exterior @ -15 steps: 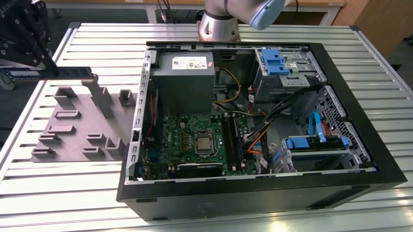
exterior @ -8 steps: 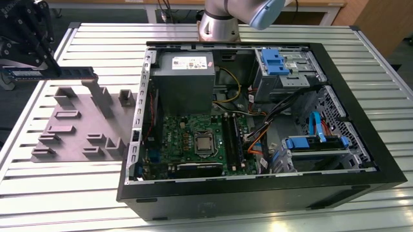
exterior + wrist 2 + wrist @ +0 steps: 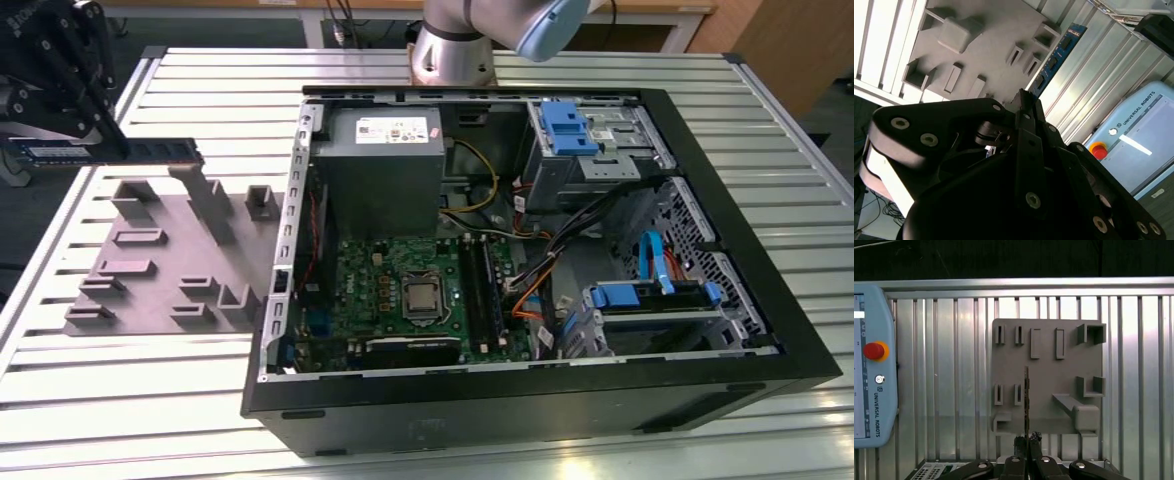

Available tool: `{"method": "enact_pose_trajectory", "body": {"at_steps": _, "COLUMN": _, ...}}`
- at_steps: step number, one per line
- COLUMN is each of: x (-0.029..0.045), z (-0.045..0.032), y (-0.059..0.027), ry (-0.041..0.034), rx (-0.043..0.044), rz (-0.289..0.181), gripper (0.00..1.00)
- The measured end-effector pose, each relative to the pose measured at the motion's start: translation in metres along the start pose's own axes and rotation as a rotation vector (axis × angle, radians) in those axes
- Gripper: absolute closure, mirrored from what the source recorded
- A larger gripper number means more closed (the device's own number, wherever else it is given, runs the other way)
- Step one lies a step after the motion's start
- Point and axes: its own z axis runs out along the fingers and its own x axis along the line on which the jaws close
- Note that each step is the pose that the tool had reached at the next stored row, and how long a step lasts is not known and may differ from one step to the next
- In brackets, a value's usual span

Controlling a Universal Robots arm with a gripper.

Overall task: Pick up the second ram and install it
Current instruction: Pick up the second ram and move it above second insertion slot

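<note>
My gripper (image 3: 107,140) is clamped on the second ram (image 3: 163,152), level above the grey fixture plate (image 3: 160,270) by the bench's edge, well apart from the computer case (image 3: 747,330); any tilt in this thin pinch risks mis-seating it on the motherboard (image 3: 360,290).

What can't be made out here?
- second ram: first wrist view, edge-on, faces hidden.
- Its held end: second wrist view, behind the gripper body.
- motherboard slots: exterior view, too small to tell filled from free.
- Gripper top: exterior view, cut by the frame edge.
</note>
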Motion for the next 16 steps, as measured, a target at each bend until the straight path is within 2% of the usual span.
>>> {"method": "enact_pose_trajectory", "body": {"at_steps": 9, "x": -0.0001, "z": 0.0000, "y": -0.0021, "ry": 0.0000, "rx": 0.0000, "rz": 0.000, "gripper": 0.86}}
{"method": "enact_pose_trajectory", "body": {"at_steps": 11, "x": -0.0003, "z": 0.0001, "y": -0.0093, "ry": 0.0001, "rx": -0.0001, "rz": 0.000, "gripper": 0.86}}
{"method": "enact_pose_trajectory", "body": {"at_steps": 16, "x": -0.0003, "z": 0.0001, "y": -0.0104, "ry": 0.0001, "rx": -0.0001, "rz": 0.000, "gripper": 0.86}}
